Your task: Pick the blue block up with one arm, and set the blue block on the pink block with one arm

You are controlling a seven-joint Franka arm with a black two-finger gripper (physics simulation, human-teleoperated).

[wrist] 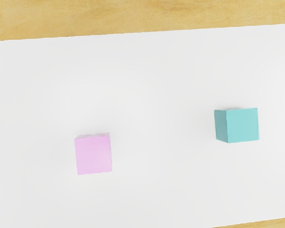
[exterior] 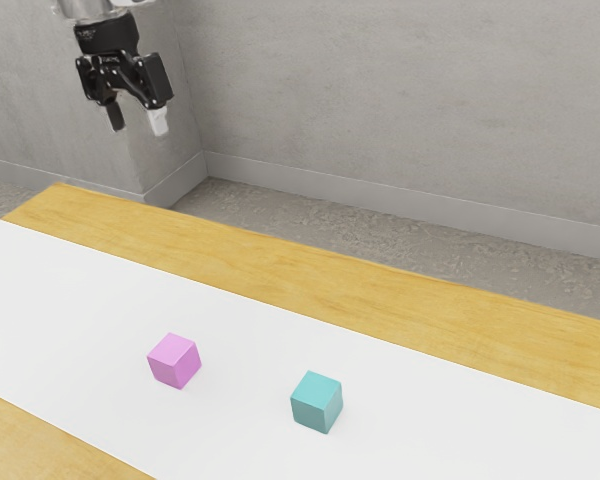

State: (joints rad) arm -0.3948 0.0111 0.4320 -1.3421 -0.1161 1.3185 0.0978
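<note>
Black end effector (exterior: 137, 127), jaws apart, in exterior view; blue block (exterior: 316, 401) untouched.

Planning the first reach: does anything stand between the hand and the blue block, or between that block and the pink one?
Nothing visible does. The open hand hangs high up, with free air down to the blue block. Only bare white surface lies between it and the pink block.

The bench (exterior: 380, 290) is showing warm, grained wood under a smooth matt white sheet (exterior: 100, 310). The pink block (exterior: 173, 360) and blue block (exterior: 316, 401) are looking matt and smooth. The wall (exterior: 400, 90) is looking like rough concrete.
</note>
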